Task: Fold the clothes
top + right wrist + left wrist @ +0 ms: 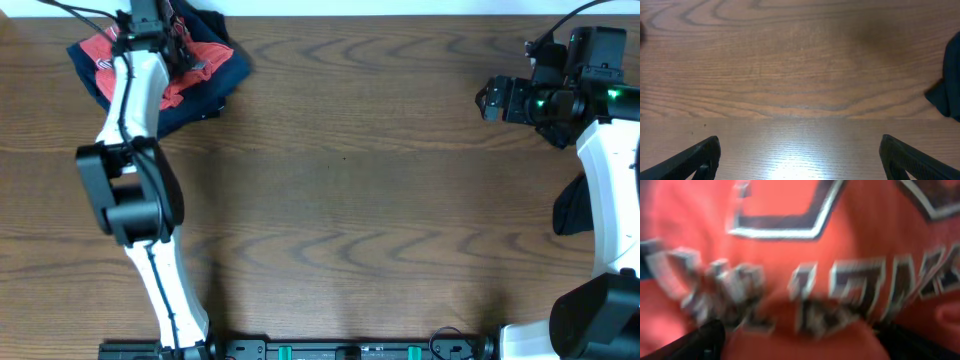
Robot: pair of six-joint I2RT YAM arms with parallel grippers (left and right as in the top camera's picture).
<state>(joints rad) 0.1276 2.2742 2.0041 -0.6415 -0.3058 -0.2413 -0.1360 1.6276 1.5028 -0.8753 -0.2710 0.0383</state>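
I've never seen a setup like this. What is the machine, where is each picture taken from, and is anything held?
Two white robot arms work at a wooden table. The wide picture looks down from above; the other two come from wrist cameras. The left gripper is open, close against a red-orange shirt heaped with a navy blue one. The right gripper is open over bare wood, holding nothing. A dark cloth lies by the right arm.

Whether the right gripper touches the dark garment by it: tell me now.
Apart. The right wrist view shows the right gripper open over bare table, wood showing between its fingers and the dark garment at the frame's edge.
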